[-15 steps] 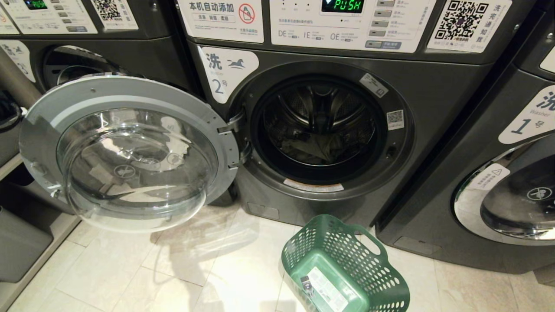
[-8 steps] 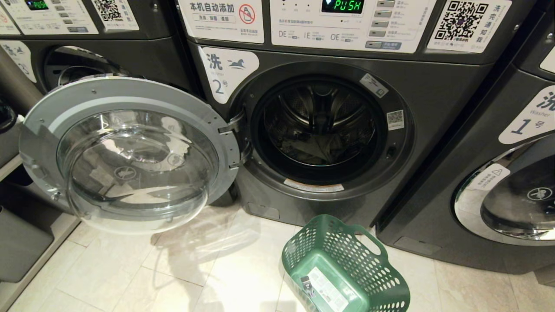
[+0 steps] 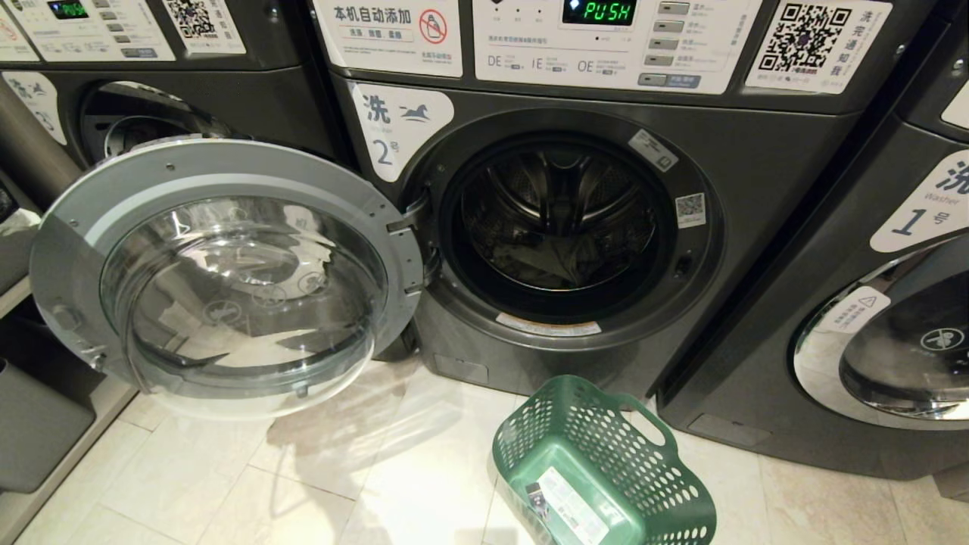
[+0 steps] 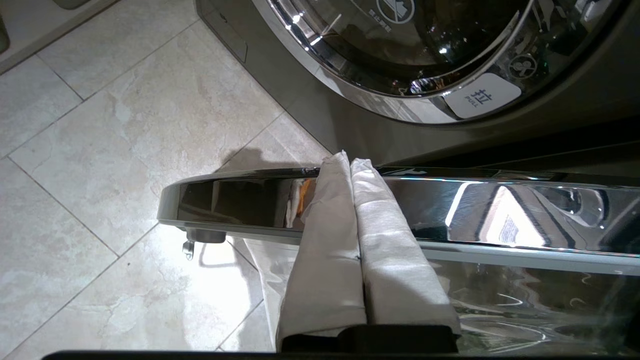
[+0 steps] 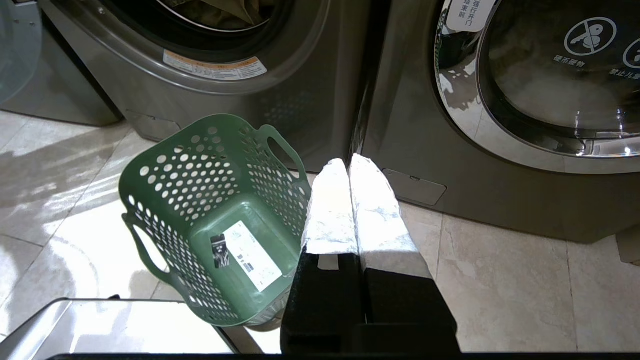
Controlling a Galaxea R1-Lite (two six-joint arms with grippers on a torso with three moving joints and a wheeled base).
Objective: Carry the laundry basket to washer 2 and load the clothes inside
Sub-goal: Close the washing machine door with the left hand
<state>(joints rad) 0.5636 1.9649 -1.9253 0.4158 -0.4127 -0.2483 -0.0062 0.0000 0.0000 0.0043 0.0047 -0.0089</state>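
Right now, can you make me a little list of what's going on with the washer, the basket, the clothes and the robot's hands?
washer 2: door swung wide open to the left
clothes: lying inside the drum
laundry basket: empty, standing upright on the floor in front of the washer
left gripper: shut, fingertips against the chrome edge of the open door
right gripper: shut, holding nothing, beside the basket
washer 1: door closed
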